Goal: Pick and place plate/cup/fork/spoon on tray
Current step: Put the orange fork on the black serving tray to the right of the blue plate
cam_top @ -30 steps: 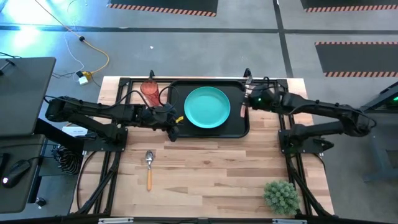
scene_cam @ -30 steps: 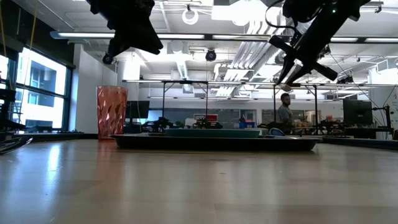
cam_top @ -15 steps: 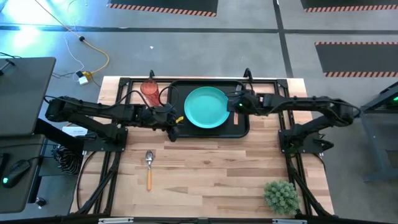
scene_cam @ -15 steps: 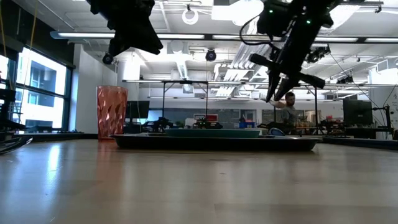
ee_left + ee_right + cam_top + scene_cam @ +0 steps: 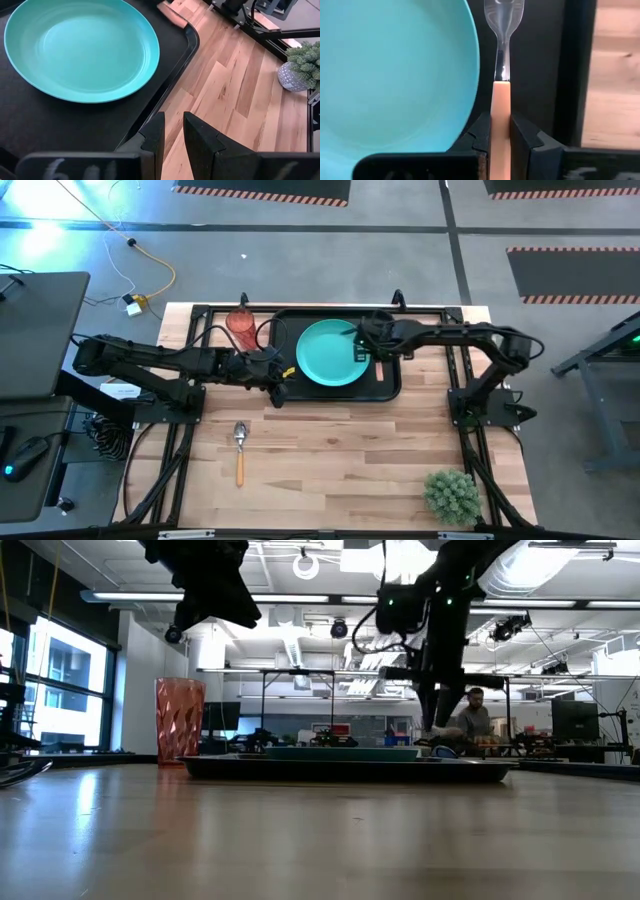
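The teal plate lies flat on the black tray. My right gripper is over the tray at the plate's right edge, shut on the fork, whose silver tines point away from the fingers. My left gripper hovers at the tray's near left corner, empty, with its fingers nearly together. The red cup stands upright on the table, left of the tray's far left corner. The spoon lies on the table nearer the front, bowl toward the tray. My right gripper pinches the fork's light wooden handle between its two fingers. The fingers come from above, pointing down, and the fork lies about level across them with its tines toward the tray's far side. The tines hang low over the tray's bare strip beside the plate. I cannot tell whether they touch it.
A small potted plant stands at the table's near right corner. Bare wood lies between the tray and the front edge. A person shows in the room behind the table.
My right gripper has carried the fork from the tray's right rim toward the table's left, to the plate's right edge. It has tipped from a slant to pointing straight down and come lower over the tray. It stays shut on the fork.
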Robot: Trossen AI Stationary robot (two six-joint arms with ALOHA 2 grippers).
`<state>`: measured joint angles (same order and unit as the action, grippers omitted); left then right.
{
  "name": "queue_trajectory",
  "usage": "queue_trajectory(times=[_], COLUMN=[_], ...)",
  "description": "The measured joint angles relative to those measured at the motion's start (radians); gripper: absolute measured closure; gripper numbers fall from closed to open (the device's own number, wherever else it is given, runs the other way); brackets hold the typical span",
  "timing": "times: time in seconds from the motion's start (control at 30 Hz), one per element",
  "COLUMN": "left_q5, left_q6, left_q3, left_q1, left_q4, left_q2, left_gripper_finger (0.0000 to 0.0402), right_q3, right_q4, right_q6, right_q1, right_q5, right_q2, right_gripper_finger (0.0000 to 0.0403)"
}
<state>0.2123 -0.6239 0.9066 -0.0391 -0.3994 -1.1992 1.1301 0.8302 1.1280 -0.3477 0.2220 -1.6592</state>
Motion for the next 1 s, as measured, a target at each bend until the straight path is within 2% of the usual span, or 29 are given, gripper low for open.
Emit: queue_trajectory(times=[0.43, 0.73, 1.0], left_q5=[0.000, 0.000, 0.000], left_q6=[0.000, 0.034, 0.034], left_q3=[0.000, 0.000, 0.000], left_q1=[0.000, 0.000, 0.000], left_q4=[-0.002, -0.001, -0.001], left_q2=[0.000, 0.000, 0.000], left_gripper_finger=[0.0342, 0.0342, 0.0342], right_q3=[0.000, 0.000, -0.001], right_q4=[-0.027, -0.080, -0.063], right_q6=[0.024, 0.026, 0.034], right_q1=[-0.011, -0.035, -0.047], right_q5=[-0.048, -0.070, -0.055], right_q2=[-0.150, -0.168, -0.168], right_gripper_finger=[0.0382, 0.0382, 0.0367])
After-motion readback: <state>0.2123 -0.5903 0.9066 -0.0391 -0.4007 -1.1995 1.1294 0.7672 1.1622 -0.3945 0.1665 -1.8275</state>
